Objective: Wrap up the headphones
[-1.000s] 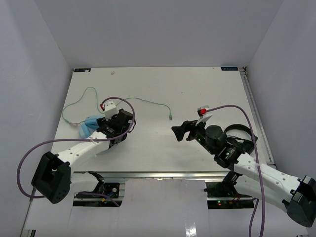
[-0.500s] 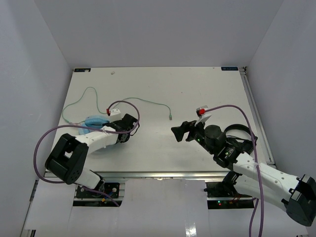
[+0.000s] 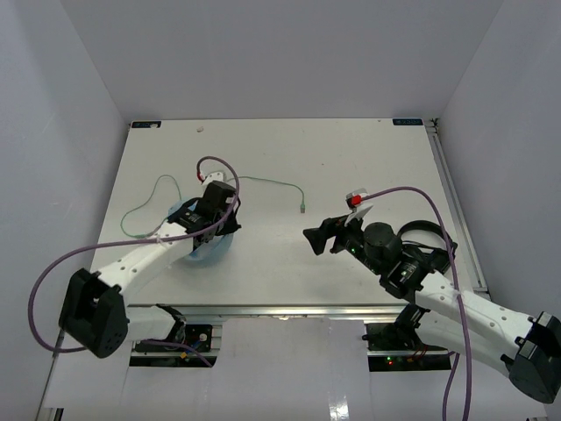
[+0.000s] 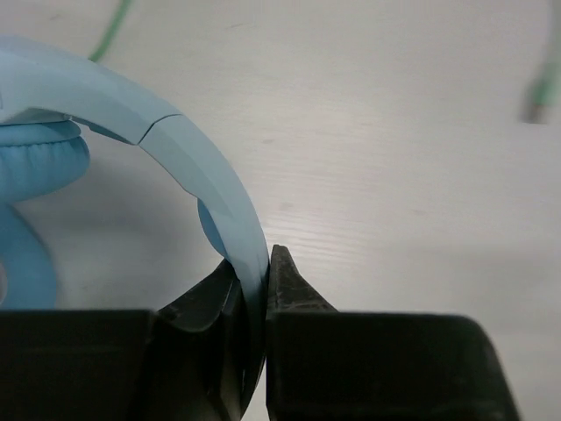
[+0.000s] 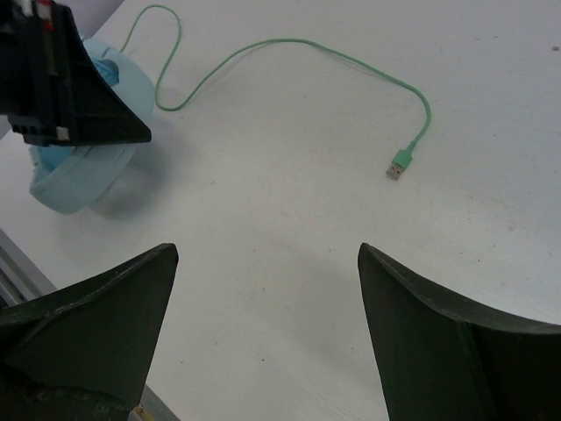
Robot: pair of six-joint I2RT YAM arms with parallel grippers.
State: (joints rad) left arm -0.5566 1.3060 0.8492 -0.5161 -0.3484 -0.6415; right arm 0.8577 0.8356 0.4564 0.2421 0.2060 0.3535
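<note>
The white bench (image 3: 351, 158) carries the light blue headphones (image 3: 209, 254) at centre left of the top view. My left pincer (image 4: 254, 272) is clamped tight on their headband (image 4: 197, 158), one finger on each face. My right pincer (image 5: 267, 254) gapes wide above the bench, holding nothing. The thin green cable (image 5: 289, 42) lies loose in a long curve, its plug (image 5: 401, 163) free. I judge wrapping not yet begun: only the grip is made, and every turn remains.

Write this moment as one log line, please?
left gripper: shut on headphones, at headband | right gripper: open, empty | cable: unwrapped, plug lying free
</note>
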